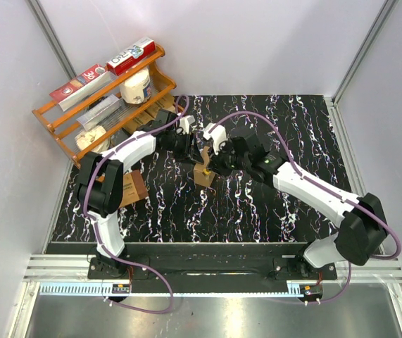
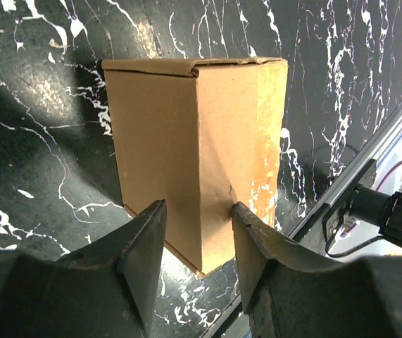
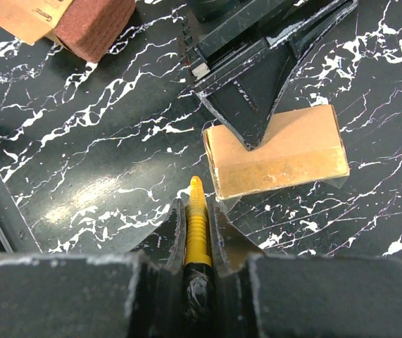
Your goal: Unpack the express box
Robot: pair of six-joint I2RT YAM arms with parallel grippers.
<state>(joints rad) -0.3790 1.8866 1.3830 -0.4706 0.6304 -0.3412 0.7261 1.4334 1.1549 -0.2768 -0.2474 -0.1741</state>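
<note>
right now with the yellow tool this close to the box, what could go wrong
The left gripper sits over the express box without clamping its sides, so a push from the yellow tool in the right gripper could slide or tip it. The tool tip also points toward the left fingers and might strike them.

The table is black, veined with white like marble. The box is plain light brown with a glossy clear strip along one edge. The tool is yellow with fine ridges. The left gripper and the right gripper are black. The arms are white and black, and the cables are purple. The rack is orange-brown, its cartons are red and white, and the second box is reddish brown.
</note>
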